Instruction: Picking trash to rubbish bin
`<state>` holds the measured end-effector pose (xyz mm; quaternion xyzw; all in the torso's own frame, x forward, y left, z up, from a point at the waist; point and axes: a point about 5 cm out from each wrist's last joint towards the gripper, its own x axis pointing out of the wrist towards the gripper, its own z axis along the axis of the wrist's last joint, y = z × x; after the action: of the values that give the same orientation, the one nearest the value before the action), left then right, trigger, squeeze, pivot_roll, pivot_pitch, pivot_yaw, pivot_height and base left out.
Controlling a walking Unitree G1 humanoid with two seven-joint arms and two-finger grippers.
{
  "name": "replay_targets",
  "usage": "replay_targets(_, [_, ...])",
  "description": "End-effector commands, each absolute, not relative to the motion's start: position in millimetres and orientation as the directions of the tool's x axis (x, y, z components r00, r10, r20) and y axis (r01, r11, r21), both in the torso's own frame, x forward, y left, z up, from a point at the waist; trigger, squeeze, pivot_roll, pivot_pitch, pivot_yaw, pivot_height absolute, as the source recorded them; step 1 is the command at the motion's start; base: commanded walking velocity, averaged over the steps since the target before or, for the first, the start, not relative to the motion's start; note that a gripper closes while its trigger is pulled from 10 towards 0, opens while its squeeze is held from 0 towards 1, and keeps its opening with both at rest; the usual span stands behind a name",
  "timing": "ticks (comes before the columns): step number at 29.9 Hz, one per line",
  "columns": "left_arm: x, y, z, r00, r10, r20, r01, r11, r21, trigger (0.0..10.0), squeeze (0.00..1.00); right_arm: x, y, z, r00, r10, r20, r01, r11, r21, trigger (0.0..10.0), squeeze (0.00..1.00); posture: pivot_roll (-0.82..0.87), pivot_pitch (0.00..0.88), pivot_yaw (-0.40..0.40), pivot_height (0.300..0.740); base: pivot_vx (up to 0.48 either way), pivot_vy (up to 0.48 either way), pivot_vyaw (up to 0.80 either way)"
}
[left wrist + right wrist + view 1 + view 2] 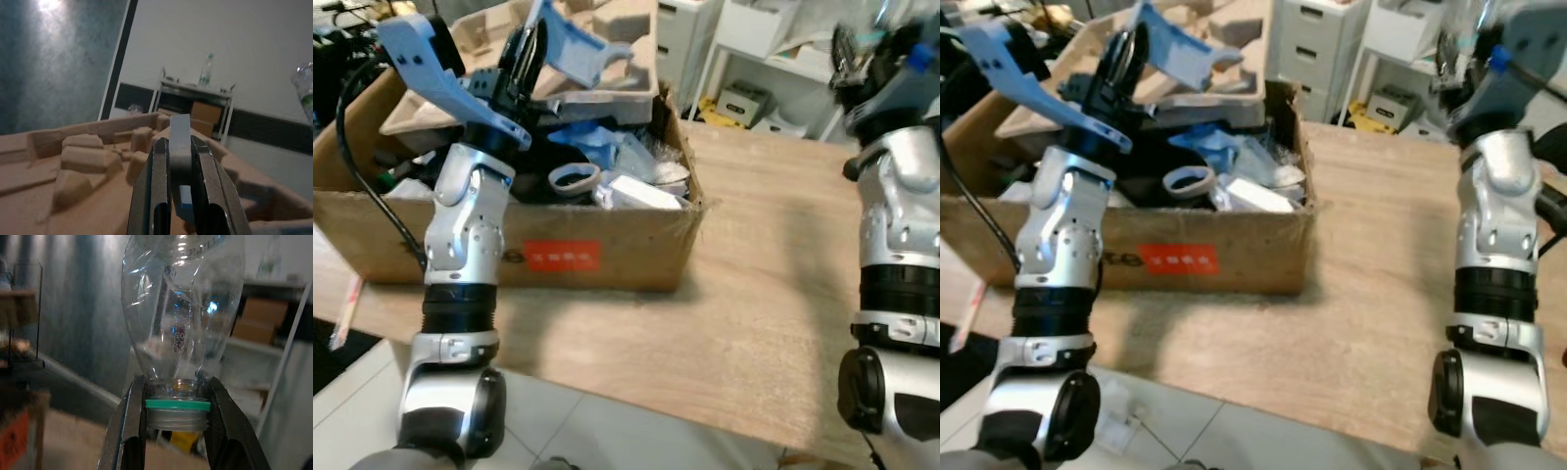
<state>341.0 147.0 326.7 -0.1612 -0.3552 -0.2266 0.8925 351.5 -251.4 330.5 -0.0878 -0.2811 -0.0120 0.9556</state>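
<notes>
An open cardboard box [636, 257] with a red label stands on the wooden table [773, 294] and holds trash: moulded pulp trays [628, 70], blue plastic [592, 137], a white ring [573, 178] and a small white carton [641, 193]. My left gripper [527, 57] is raised over the box, shut on a flat blue piece [579, 47]; the left wrist view shows that piece [179, 125] pinched between the fingers. At the upper right my right gripper [177, 387] is shut on the neck of a clear plastic bottle [181, 308] with a green ring.
White shelves and drawer units [744, 39] stand behind the table, with a yellow item [712, 108] on the floor. A black cable [372, 186] hangs beside the box's left side. White floor tiles [607, 431] lie below the table's near edge.
</notes>
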Motion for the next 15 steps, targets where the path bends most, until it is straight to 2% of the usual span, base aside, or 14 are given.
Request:
replay_targets(1, [346, 163, 321, 0.692, -0.252, 0.676, 0.449, 0.884, -0.13, 10.0, 0.0, 353, -250, 324, 0.866, 0.038, 0.499, 0.066, 0.98, -0.189, 10.0, 0.0, 0.04, 0.094, 0.003, 0.74, 0.0, 0.0, 0.0])
replay_targets(4, [347, 169, 321, 0.705, -0.23, 0.671, 0.42, 0.898, -0.133, 10.0, 0.0, 355, -249, 320, 0.879, 0.038, 0.476, 0.062, 0.979, -0.192, 10.0, 0.0, 0.04, 0.096, 0.002, 0.74, 0.0, 0.0, 0.0])
replay_targets(7, [345, 196, 323, 0.732, -0.143, 0.666, 0.29, 0.95, -0.114, 10.0, 0.0, 362, -243, 305, 0.921, 0.041, 0.387, 0.039, 0.98, -0.197, 10.0, 0.0, 0.05, 0.099, -0.002, 0.74, 0.0, 0.0, 0.0])
replay_targets(15, [340, 223, 331, 0.729, -0.06, 0.682, 0.168, 0.981, -0.093, 10.0, 0.0, 364, -235, 301, 0.931, 0.073, 0.357, -0.012, 0.985, -0.171, 10.0, 0.0, 0.05, 0.098, -0.005, 0.74, 0.0, 0.0, 0.0])
